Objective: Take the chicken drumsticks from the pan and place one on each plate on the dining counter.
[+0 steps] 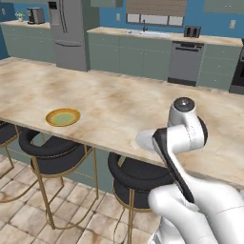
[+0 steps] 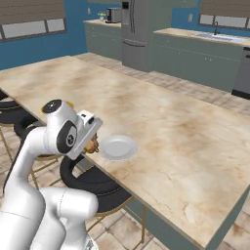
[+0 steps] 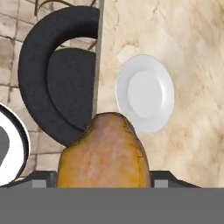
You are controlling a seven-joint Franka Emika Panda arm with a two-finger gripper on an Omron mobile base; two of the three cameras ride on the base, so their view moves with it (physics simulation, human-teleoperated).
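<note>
step: carrying drumstick (image 3: 105,153) to white plate (image 3: 145,92) | gripper (image 2: 91,145) pinching it | next: I move over plate, release

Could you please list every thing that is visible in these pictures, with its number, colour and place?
Chicken drumstick: one, golden-brown, held in the tool, not yet over the white plate.
White plate: one, pale grey-white, near the dining counter's edge.
Yellow plate: one, golden-yellow with greenish centre, on the counter.
Dining counter: one, beige marbled top.
Stools: at least three, black seats, gold legs, along the counter.
Refrigerator: one, grey, back wall.
Dishwasher: one, grey, under the wall counter.
Tool: one, closed on the drumstick.
</note>
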